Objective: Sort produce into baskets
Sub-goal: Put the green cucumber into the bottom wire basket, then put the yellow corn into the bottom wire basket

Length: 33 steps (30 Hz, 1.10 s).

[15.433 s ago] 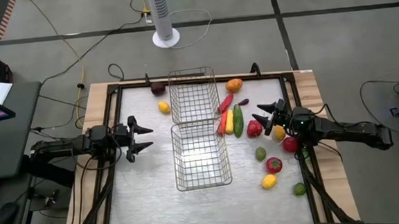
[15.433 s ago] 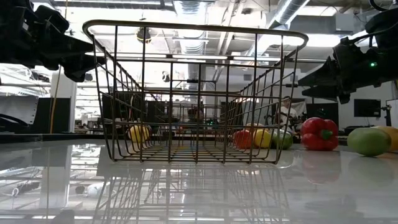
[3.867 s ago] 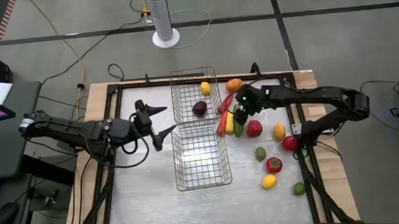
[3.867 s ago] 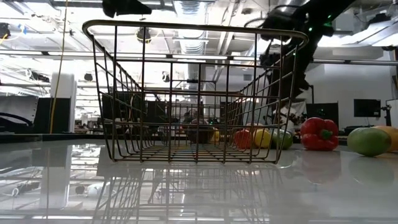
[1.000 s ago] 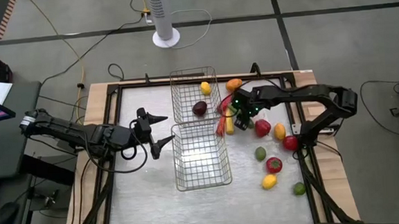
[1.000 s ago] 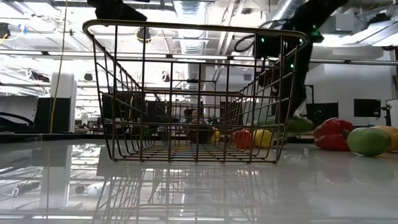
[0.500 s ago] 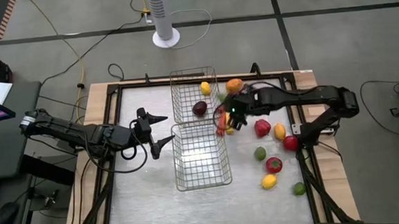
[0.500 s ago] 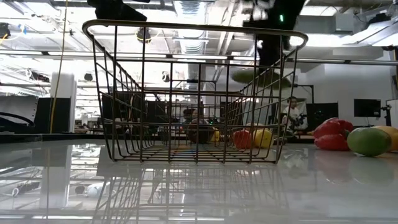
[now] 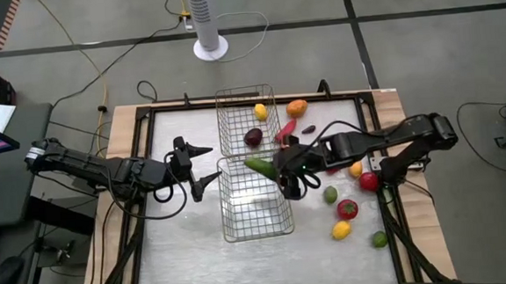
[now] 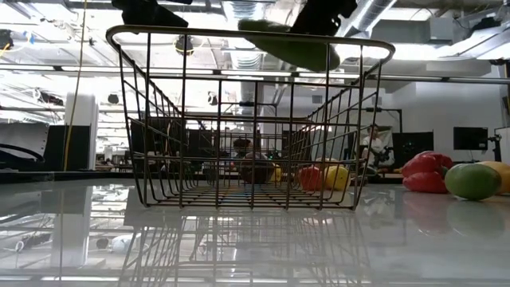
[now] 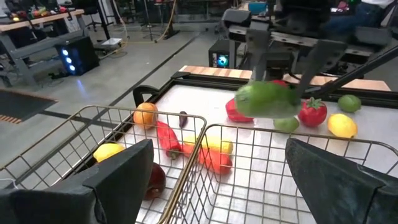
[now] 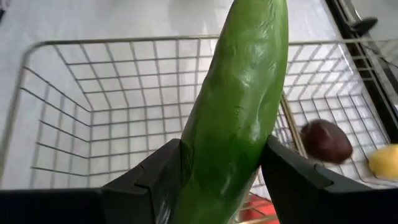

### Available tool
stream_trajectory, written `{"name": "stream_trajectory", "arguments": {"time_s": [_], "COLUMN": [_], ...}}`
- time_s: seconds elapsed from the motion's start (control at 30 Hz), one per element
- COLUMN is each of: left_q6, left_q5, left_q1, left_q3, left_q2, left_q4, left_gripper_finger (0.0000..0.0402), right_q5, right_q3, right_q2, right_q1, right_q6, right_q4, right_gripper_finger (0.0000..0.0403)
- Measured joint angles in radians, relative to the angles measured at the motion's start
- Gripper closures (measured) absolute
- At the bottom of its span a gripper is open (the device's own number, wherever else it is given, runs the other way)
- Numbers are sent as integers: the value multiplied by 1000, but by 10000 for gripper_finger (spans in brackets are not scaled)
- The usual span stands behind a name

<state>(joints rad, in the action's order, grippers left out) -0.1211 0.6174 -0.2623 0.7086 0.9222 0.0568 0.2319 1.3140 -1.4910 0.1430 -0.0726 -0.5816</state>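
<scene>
A green cucumber (image 9: 259,166) hangs in the air over the far right corner of the near basket (image 9: 256,214), with my right gripper (image 9: 286,170) shut on it. In the low view the cucumber (image 10: 291,44) is above that basket's rim (image 10: 239,33). The far basket (image 9: 243,98) holds a dark plum (image 9: 253,137) and a lemon (image 9: 260,112). My left gripper (image 9: 203,167) stands open just left of the two baskets, nothing between its fingers. My right gripper pinches the cucumber's two sides (image 12: 214,171) between its two fingers (image 12: 165,171), near the end that points toward the table's right. The fingers come from the table's right, slanting down. The cucumber sticks out ahead of them toward the table's left, lifted clear of basket and table.
Loose produce lies right of the baskets: an orange (image 9: 297,108), red peppers (image 9: 284,131), a lemon (image 9: 354,167), tomatoes (image 9: 367,182) (image 9: 347,209), limes (image 9: 330,194) (image 9: 379,238) and another lemon (image 9: 340,231). A black frame (image 9: 389,204) edges the table.
My right gripper has lifted the cucumber off the table right of the baskets and carried it up and toward the table's left, until it hangs over the near basket's far right corner. The cucumber is now clear of the table. My left arm has moved up and opened its gripper wider.
</scene>
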Motion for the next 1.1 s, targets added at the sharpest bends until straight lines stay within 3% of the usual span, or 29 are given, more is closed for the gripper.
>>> {"name": "stream_trajectory", "arguments": {"time_s": [0.23,0.43,0.77,0.97,1.1], "left_q6": [7,19,4,4,3], "left_q5": [0,0,-8,-8,-8], "left_q1": [0,16,29,28,28], "left_q3": [0,0,0,0,0], "left_q2": [0,0,0,0,0], "left_q4": [-1,-3,-1,6,6], "left_gripper_finger": [50,50,50,50,50], "right_q5": [-11,-126,-124,110,155], "right_q3": [0,-21,-24,34,-35], "right_q2": [0,-2,-2,2,17], "right_q1": [1,6,6,-46,-109], "right_q6": [-6,27,48,-13,-60], "right_q4": [23,129,108,-178,-234], "right_gripper_finger": [171,165,65,46,63]}}
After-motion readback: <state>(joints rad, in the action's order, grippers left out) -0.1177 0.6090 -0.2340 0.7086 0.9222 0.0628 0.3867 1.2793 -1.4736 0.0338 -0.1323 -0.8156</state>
